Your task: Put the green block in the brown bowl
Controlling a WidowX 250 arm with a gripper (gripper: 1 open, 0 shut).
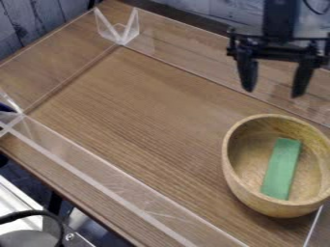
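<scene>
The gripper [275, 79] is standing wide open, its two dark fingers [246, 73] spread well apart, one to the left and one to the right, with tips pointing down. Nothing is sitting between them, and they are touching neither the block nor the bowl. They are hovering above and beyond the far side of the brown bowl [233, 157], with the dark arm body [287, 19] rising from them out of the top of the view. The green block [281, 169] is lying inside the bowl, on its floor, with its long side running roughly from near to far. The bowl is resting upright at the near right of the wooden table [129, 106], close to the table's near edge. At the far left, a clear V-shaped plastic piece is standing on the wood, and at the near left a dark cable [29, 214] is curving beside a pale round object [29, 234].
</scene>
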